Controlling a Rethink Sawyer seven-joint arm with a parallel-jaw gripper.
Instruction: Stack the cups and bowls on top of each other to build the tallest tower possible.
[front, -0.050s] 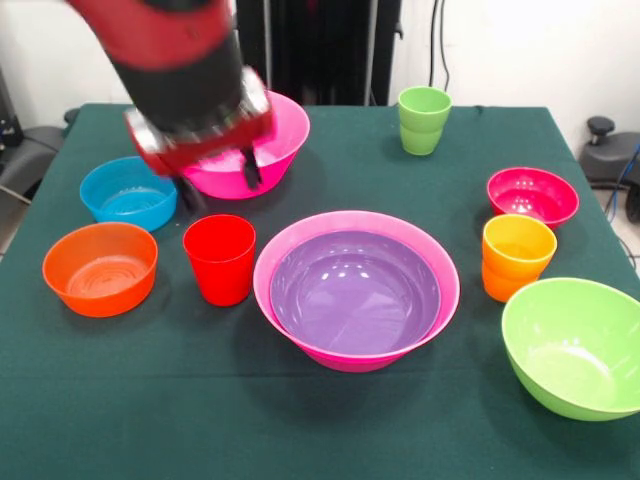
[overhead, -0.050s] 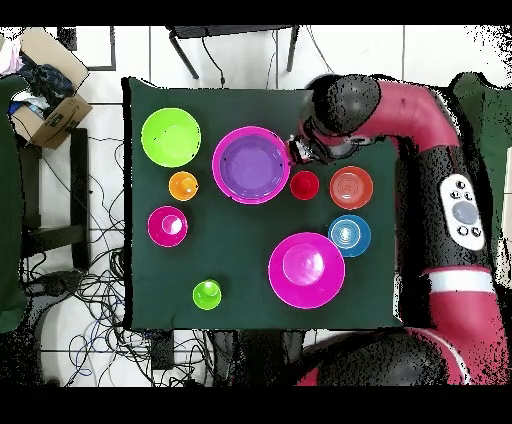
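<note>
The tower (front, -0.050s: 356, 290) so far is only two glossy plastic bowls: a purple bowl (front, -0.050s: 355, 290) nested inside a large hot-pink bowl (front, -0.050s: 300, 250), rims nearly level, round and smooth with bright highlights, sitting on the dark green tablecloth (front, -0.050s: 300, 420) in front of and to the right of the claw (front, -0.050s: 218, 182). The claw hangs from the blurred red and black arm (front, -0.050s: 180, 70); two dark fingers (front, -0.050s: 250, 168) point down with a gap between them and nothing in that gap, so it reads as spread, though the blur leaves this less than sure. Taking the front view from left to right: an orange-red bowl (front, -0.050s: 100, 268) lies left of and in front of the claw, a small blue bowl (front, -0.050s: 128, 192) just behind that bowl, and the red cup (front, -0.050s: 220, 258), taller than wide, stands just below and in front of the fingertips, apart from them. The second hot-pink bowl (front, -0.050s: 280, 140) sits right behind the claw, partly hidden by it. Farther right and back stands the lime green cup (front, -0.050s: 424, 120) with its stepped base; well to the right are the small crimson bowl (front, -0.050s: 532, 196), the orange cup (front, -0.050s: 516, 256) and, nearest the front, the large lime green bowl (front, -0.050s: 576, 346). All pieces rest upright, open side up.
</note>
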